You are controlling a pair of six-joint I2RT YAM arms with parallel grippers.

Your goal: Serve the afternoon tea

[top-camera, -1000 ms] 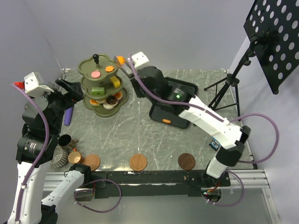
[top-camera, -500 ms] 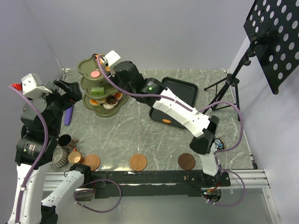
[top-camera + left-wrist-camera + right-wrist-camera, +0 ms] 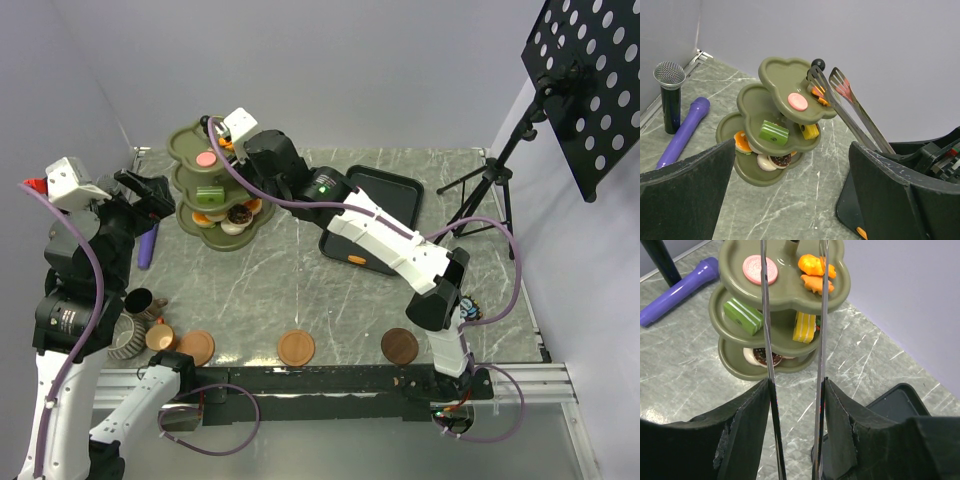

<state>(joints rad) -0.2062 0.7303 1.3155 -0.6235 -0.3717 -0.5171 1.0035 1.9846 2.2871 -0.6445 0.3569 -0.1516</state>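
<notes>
Matt olive-green plastic three-tier stand (image 3: 780, 75); polished metal tongs (image 3: 862, 114) over its top tier; smooth grey marble-look tabletop (image 3: 300, 290) beneath; metal-mesh-headed microphone (image 3: 669, 75) beside it.

1. A black rectangular tray (image 3: 392, 186) is sitting on the far right part of the grey marbled table (image 3: 300, 290).
2. Silver metal tongs (image 3: 841, 87) are slanting up and leftwards, their flat tips slightly apart.
3. A purple plastic cylinder (image 3: 682, 135) is lying flat near the left wall.
4. A black microphone (image 3: 669, 95) with a silver mesh head is standing upright just beside it.
5. A black perforated panel (image 3: 590, 90) is standing on a tripod (image 3: 490, 175) at the table's back right corner.
</notes>
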